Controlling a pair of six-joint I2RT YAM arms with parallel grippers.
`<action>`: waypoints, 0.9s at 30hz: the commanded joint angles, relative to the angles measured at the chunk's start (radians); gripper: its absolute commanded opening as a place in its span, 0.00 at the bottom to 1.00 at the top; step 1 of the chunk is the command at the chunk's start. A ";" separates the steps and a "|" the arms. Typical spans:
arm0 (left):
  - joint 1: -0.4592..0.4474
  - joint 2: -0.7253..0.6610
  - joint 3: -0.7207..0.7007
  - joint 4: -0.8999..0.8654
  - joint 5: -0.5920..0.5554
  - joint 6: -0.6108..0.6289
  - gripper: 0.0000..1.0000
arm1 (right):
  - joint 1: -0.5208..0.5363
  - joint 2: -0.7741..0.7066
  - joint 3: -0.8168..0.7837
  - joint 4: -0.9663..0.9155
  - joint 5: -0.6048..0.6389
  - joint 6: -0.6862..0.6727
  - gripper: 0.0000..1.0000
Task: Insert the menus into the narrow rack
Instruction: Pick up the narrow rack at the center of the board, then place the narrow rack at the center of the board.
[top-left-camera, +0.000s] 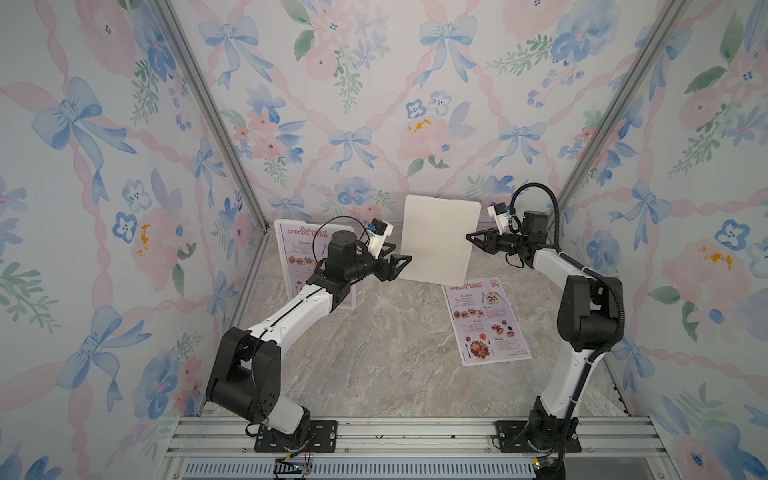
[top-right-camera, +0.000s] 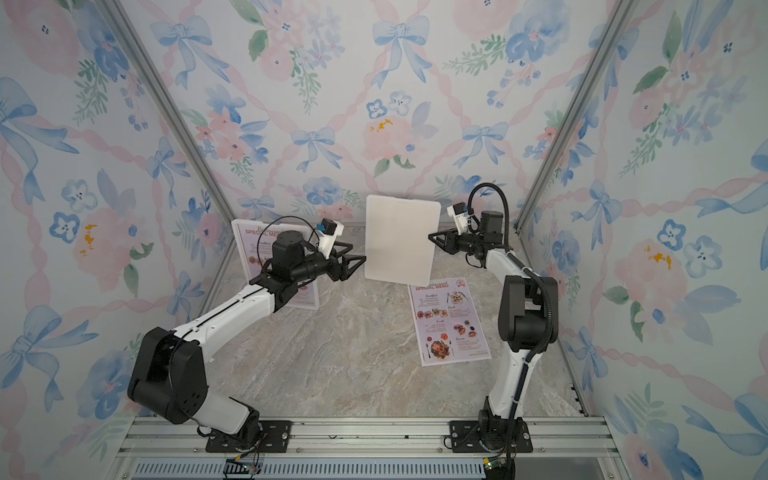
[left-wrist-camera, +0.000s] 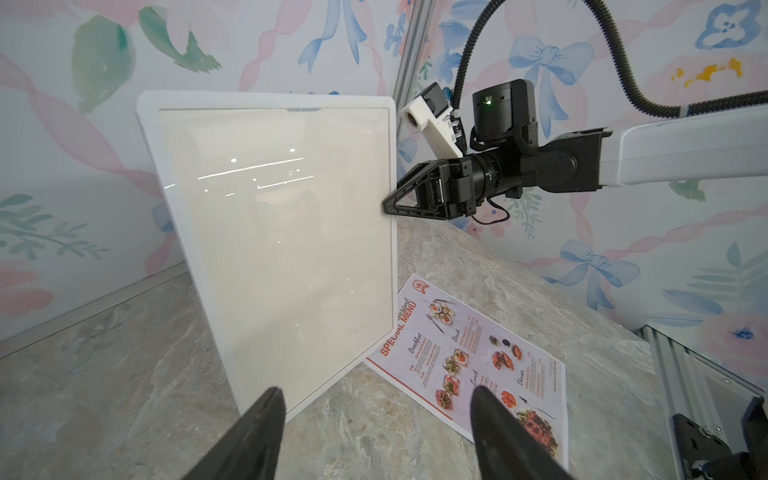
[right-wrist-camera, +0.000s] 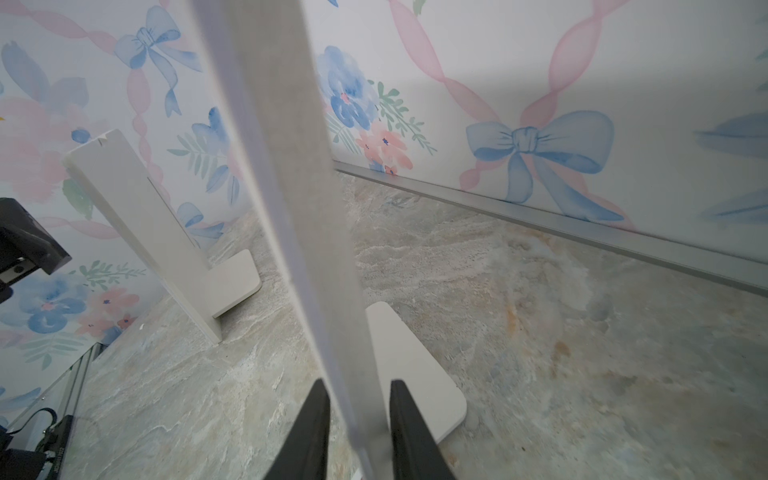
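Note:
An empty white narrow rack stands upright mid-table at the back. My right gripper is closing on its right edge, a finger on each side of the panel. My left gripper hovers open just off the rack's left edge, holding nothing. One menu lies flat on the table, front right of that rack. Another menu stands inside a second rack at the back left, partly hidden by my left arm.
The marble tabletop is boxed in by flowered walls on three sides. The empty rack's flat foot reaches out behind it. The second rack's foot lies near the back wall. An aluminium rail carries both arm bases in front.

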 joint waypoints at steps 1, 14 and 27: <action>-0.013 -0.048 -0.030 0.041 -0.153 -0.022 0.72 | 0.023 0.020 0.048 0.070 -0.053 0.022 0.23; -0.046 -0.139 -0.071 0.042 -0.280 -0.009 0.73 | 0.053 -0.059 -0.075 0.179 -0.074 0.080 0.00; 0.064 -0.306 -0.131 -0.023 -0.180 -0.020 0.73 | 0.200 -0.489 -0.365 -0.194 -0.030 -0.152 0.00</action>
